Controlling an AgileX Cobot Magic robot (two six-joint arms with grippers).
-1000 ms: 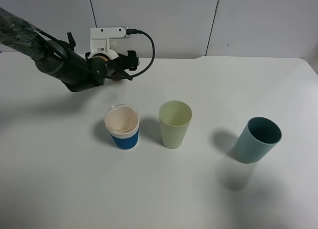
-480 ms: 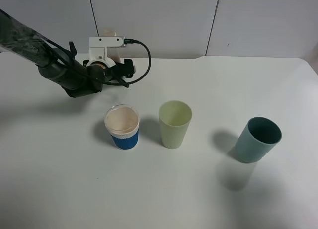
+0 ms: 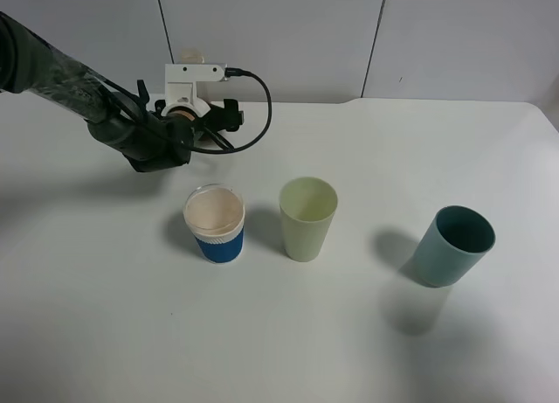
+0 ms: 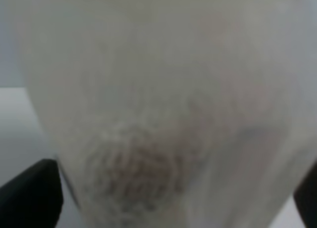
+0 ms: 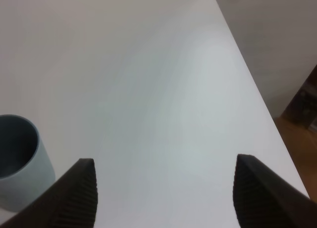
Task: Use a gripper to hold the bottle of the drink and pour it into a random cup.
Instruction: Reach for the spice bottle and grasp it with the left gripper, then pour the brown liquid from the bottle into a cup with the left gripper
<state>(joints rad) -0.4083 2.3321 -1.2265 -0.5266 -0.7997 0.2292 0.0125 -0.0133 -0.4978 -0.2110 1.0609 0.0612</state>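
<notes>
Three cups (image 3: 307, 218) (image 3: 215, 223) (image 3: 454, 246), one bottle (image 4: 163, 89); left hand (image 4: 168, 196) straddles the bottle, grip unclear; right hand (image 5: 168, 188) spread open.

No readable text, brand or number anywhere (the bottle (image 4: 163, 114) only a close pale blur).

Black fabric-sleeved arm (image 3: 61, 71), white plastic gripper (image 3: 194, 74), looped black cable (image 3: 269, 101), dark ribbed fingers (image 5: 74, 198).
</notes>
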